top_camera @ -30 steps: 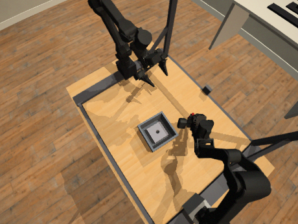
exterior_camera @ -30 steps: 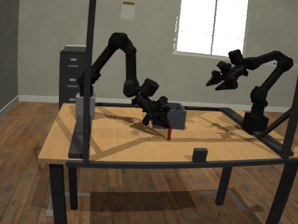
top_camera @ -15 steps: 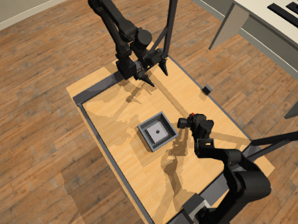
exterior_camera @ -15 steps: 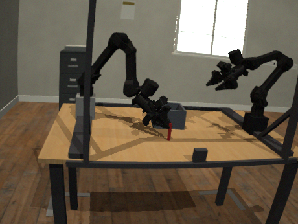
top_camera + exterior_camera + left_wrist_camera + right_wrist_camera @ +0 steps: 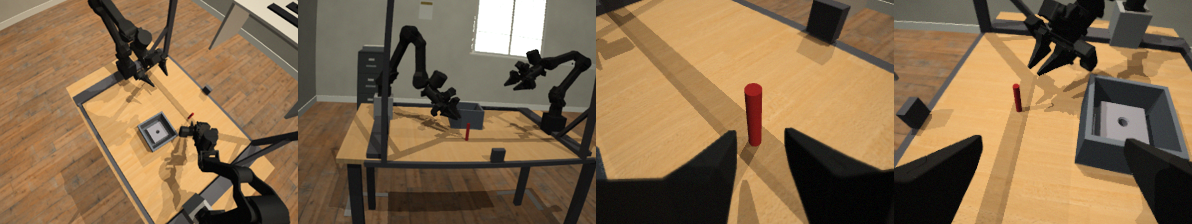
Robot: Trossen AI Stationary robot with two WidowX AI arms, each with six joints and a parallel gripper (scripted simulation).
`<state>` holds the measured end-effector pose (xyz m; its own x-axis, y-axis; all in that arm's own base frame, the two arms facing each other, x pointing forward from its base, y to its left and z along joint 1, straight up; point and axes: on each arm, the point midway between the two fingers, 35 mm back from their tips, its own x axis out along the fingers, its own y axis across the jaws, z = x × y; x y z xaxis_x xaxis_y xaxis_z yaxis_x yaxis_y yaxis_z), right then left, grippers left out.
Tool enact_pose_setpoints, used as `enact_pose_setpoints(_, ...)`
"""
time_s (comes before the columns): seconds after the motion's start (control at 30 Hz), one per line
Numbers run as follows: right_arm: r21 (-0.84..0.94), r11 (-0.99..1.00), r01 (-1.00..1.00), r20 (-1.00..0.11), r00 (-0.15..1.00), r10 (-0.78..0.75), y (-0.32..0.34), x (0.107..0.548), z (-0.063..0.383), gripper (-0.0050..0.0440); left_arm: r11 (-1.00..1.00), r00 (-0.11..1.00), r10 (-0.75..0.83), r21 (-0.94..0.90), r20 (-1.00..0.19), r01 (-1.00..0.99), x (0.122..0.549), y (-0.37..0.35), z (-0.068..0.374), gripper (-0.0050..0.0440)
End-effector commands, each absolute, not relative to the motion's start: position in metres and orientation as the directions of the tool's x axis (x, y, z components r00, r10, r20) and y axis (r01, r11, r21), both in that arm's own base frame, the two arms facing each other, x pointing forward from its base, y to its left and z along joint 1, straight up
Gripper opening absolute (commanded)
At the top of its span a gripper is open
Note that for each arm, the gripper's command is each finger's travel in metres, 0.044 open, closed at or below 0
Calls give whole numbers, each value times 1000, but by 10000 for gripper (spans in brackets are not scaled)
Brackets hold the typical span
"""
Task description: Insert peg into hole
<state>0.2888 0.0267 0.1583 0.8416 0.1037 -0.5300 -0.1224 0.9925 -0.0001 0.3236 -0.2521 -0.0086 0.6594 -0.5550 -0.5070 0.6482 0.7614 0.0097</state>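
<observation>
The red peg [image 5: 190, 115] stands upright on the table, to the side of the open grey box [image 5: 157, 131]. It also shows in the left wrist view [image 5: 754, 114], just beyond my fingertips and not between them. My left gripper [image 5: 760, 136] is open and hangs a little above the table behind the peg [image 5: 1017, 97]; the right wrist view shows it [image 5: 1046, 65] tilted down and clear of the peg. The box [image 5: 1129, 122] holds a pale plate with a round hole [image 5: 1123, 121]. My right gripper [image 5: 515, 84] is open, empty and raised high at the far end.
A small dark block [image 5: 207, 89] [image 5: 827, 20] sits at the table's edge beyond the peg. A grey upright block [image 5: 1129, 22] stands at the left arm's end of the table. Dark frame rails run around the table top.
</observation>
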Motion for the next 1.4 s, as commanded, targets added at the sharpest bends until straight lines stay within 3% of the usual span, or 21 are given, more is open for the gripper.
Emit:
enact_pose_setpoints(0.0, -1, 993, -122, -514, 852, 104, 27, 290, 165, 440, 765, 668, -560, 5, -490, 644, 321, -249, 3, 178)
enact_pose_setpoints(0.17, -2, 990, -139, -498, 859, 119, 31, 291, 186, 440, 790, 691, -556, -34, -462, 612, 337, -261, 12, 298)
enact_pose_setpoints(0.23, -2, 990, -139, -498, 859, 119, 31, 291, 186, 440, 790, 691, -556, -34, -462, 612, 337, -261, 12, 298)
enact_pose_setpoints(0.27, -3, 990, -142, -499, 858, 122, 32, 291, 192, 440, 794, 696, -553, -38, -458, 606, 343, -265, 17, 322)
enact_pose_setpoints(0.43, -3, 985, -173, -499, 854, 148, 40, 285, 229, 440, 804, 671, -523, -42, -525, 593, 367, -285, 20, 440)
enact_pose_setpoints(0.7, -3, 981, -193, -505, 847, 165, 45, 279, 251, 440, 798, 649, -510, -28, -564, 602, 395, -312, 46, 440)
enact_pose_setpoints(1.37, -2, 981, -194, -511, 844, 166, 45, 277, 252, 440, 790, 487, -385, -8, -784, 613, 393, -318, 54, 440)
